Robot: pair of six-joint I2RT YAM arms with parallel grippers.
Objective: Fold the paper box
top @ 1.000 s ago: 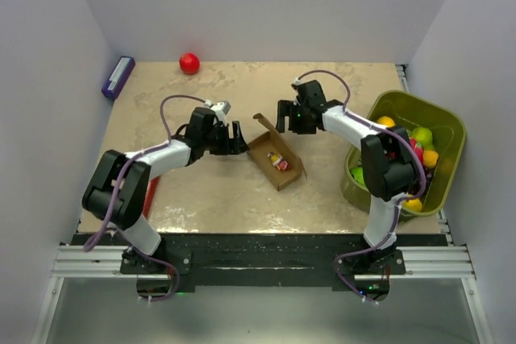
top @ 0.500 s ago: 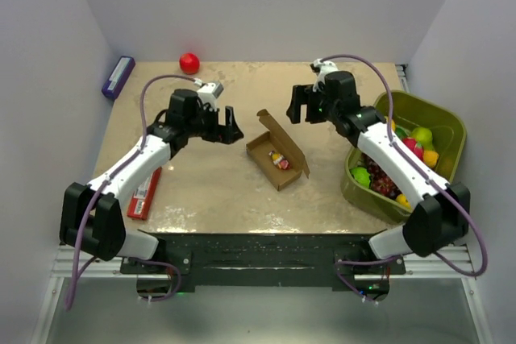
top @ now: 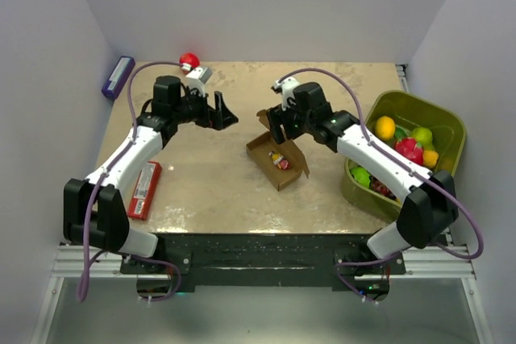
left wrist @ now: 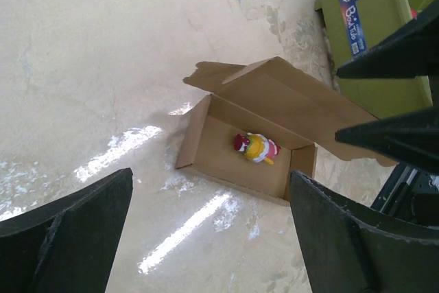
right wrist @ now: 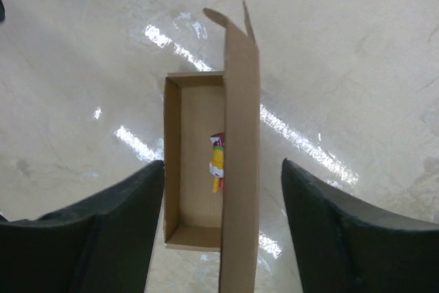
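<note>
My open right fingers [right wrist: 103, 238] hover astride the upright lid [right wrist: 240, 169] of the box [right wrist: 195, 169], which runs lengthwise between them. My open left fingers [left wrist: 68, 238] hang farther away.

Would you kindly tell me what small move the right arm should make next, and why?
Probably close the open right pincer on the lid between its fingers. The paper box is formed, its lid stands upright directly below the pincer in the wrist view, and a small colourful item already lies inside, so closing seems all that remains.
</note>
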